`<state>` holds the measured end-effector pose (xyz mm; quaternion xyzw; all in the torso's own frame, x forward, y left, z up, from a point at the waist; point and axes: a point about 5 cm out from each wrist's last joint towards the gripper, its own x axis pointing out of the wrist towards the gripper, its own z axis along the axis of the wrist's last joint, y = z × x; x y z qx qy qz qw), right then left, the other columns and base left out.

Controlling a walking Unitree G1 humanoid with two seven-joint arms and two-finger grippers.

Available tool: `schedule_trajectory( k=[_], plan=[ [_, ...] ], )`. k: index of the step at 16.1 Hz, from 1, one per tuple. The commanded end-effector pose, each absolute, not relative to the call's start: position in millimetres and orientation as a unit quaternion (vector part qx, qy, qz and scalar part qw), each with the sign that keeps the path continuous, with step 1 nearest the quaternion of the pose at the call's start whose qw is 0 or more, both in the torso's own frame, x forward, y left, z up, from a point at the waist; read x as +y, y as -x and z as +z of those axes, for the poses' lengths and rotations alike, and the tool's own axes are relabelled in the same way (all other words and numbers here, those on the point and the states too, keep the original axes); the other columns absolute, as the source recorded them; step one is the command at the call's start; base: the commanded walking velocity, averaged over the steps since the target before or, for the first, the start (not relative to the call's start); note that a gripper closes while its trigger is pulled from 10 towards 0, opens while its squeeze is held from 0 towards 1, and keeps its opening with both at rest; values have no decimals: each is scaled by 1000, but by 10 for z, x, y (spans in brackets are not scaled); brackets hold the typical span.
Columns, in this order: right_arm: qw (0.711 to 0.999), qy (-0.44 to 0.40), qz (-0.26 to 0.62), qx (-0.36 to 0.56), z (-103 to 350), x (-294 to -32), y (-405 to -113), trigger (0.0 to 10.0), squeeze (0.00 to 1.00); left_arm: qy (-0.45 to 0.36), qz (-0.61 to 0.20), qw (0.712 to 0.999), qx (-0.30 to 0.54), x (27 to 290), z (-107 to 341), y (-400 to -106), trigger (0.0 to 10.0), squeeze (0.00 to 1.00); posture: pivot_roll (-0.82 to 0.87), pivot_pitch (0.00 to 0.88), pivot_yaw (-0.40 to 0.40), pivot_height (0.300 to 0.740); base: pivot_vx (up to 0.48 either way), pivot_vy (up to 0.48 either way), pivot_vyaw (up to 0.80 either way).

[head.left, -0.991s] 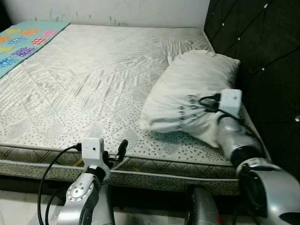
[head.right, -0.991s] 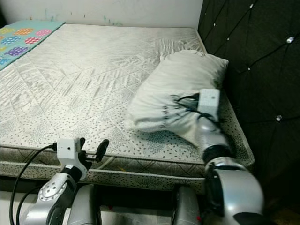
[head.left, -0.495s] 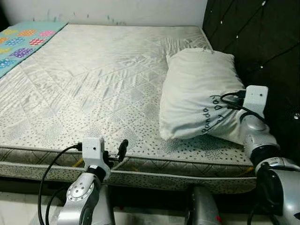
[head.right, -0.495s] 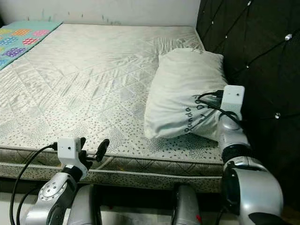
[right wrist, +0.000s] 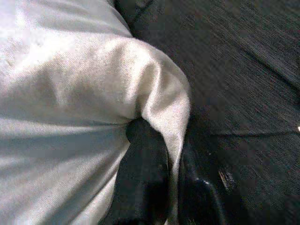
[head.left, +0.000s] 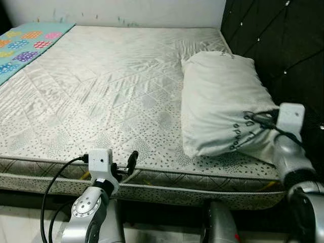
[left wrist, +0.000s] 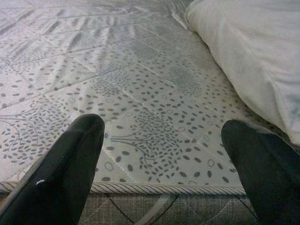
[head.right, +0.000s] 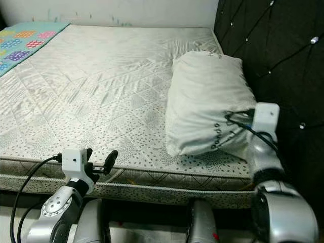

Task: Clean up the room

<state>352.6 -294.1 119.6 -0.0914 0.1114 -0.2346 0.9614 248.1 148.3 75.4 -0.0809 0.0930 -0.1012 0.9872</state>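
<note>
Two grippers are in view at the near edge of the bed. The right gripper [right wrist: 171, 187] has its fingers [right wrist: 143, 183] closed on a fold of the white pillow [head.left: 223, 101]: in the right wrist view a ridge of the pillow's cloth runs down between the two black fingers, pinched at the pillow's near corner, with the dark headboard [head.left: 283, 45] just beside it. In the head views the right arm reaches up from below the mattress [head.left: 101, 86] edge to that corner, where dark printed lettering shows on the cloth.

The pillow lies lengthwise on the mattress, close along the headboard, its far end toward the wall [head.left: 126, 10] and its near end at the mattress's front edge. Its near corner is lifted slightly where it is held; the rest of it rests on the mattress.

The left gripper [left wrist: 161, 154] hangs just in front of the mattress's front edge, well apart from the pillow along that edge. Its fingers [left wrist: 70, 164] stand wide apart and hold nothing; between them, in the left wrist view, lie the mattress's piped edge and leaf-patterned quilting, with the pillow's side farther along.

A quilt [head.left: 25, 43] with coloured patches lies on the mattress's far corner, well away from the headboard.
</note>
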Motion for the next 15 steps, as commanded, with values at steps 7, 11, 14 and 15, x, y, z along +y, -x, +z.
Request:
schedule_trajectory(
  k=[7, 11, 14, 15],
  plan=[
    [956, 102, -265, 69, 1187, -3186, -3298, 0, 0, 68, -110, 987, 94, 1496, 766, -2489, 10000, 0, -58, 0, 5, 531, 0, 0, 0],
    [955, 109, -270, 49, 1185, -3238, -3166, 0, 0, 67, -114, 987, 94, 1490, 764, -2498, 10000, 0, -67, 0, 10, 531, 0, 0, 0],
    [954, 118, -273, 43, 1149, -3276, -3033, 0, 0, 67, -115, 987, 92, 1487, 766, -2505, 10000, 0, -73, 0, 10, 531, 0, 0, 0],
    [953, 120, -274, 43, 1138, -3287, -3007, 0, 0, 67, -115, 987, 92, 1488, 766, -2504, 10000, 0, -73, 0, 10, 531, 0, 0, 0]
  ],
)
